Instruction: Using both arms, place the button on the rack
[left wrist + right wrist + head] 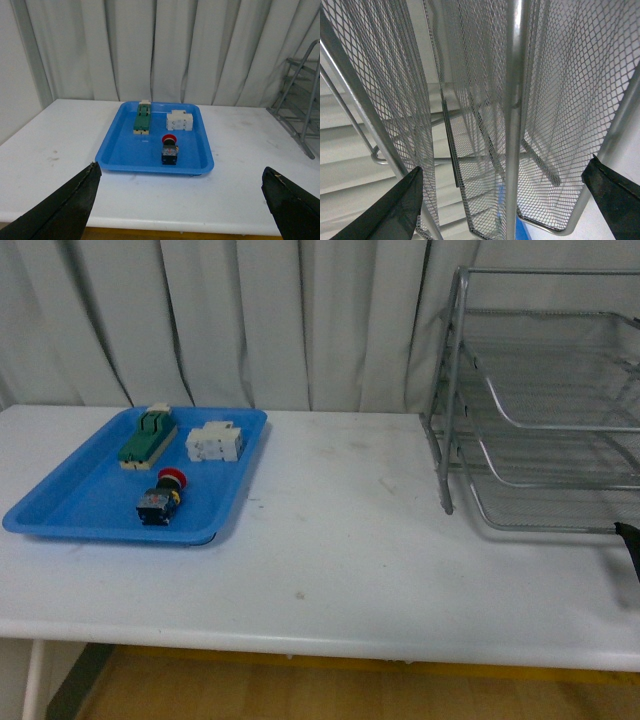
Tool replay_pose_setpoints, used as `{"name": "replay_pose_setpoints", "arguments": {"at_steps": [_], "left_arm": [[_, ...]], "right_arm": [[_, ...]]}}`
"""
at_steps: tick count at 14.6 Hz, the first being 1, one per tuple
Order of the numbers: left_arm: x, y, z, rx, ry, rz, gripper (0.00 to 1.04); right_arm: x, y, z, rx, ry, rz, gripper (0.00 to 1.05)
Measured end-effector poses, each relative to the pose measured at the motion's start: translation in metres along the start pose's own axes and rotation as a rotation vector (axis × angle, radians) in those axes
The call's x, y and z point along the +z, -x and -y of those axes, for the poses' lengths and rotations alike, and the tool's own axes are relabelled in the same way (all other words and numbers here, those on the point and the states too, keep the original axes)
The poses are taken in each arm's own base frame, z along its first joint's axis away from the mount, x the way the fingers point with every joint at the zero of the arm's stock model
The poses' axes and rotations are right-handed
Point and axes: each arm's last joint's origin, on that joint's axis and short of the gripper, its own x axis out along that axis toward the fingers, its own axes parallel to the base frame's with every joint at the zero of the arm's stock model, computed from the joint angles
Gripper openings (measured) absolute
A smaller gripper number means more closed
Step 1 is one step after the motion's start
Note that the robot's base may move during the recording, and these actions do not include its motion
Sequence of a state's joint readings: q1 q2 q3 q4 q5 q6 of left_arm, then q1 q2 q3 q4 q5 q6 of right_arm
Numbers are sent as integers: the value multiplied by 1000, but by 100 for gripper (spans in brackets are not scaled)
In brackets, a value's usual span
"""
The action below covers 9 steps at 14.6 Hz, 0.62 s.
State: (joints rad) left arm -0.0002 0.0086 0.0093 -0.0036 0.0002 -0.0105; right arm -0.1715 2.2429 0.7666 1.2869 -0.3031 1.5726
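The button (162, 499), with its red cap, yellow collar and black-and-blue body, lies on its side in the blue tray (70, 502) at the left of the table. It also shows in the left wrist view (170, 148). The silver wire-mesh rack (540, 410) stands at the right. My left gripper (182, 205) is open and empty, back from the tray near the table's front edge. My right gripper (505, 202) is open and empty, close against the rack's mesh (485, 100); a dark bit of it shows in the front view at the right edge (630, 543).
In the tray lie a green terminal block (148, 437) and a white blocky component (215, 442), both behind the button. A grey curtain (250, 320) hangs behind the white table (340, 540). The rack's edge (300, 105) shows in the left wrist view.
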Motion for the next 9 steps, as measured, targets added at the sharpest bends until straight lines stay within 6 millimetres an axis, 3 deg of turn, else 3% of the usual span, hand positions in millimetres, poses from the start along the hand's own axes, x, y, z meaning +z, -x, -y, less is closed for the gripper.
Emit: {"name": "replay_pose_setpoints", "arguments": {"at_steps": [4, 5, 9], "left_arm": [[0, 0, 0, 0, 0, 0, 98], [0, 0, 0, 0, 0, 0, 98], [0, 0, 0, 0, 0, 0, 98]], "right_arm": [[6, -10, 0, 17, 15, 1, 98], [6, -12, 1, 16, 18, 1, 92], [9, -21, 1, 32, 52, 0, 44]]}}
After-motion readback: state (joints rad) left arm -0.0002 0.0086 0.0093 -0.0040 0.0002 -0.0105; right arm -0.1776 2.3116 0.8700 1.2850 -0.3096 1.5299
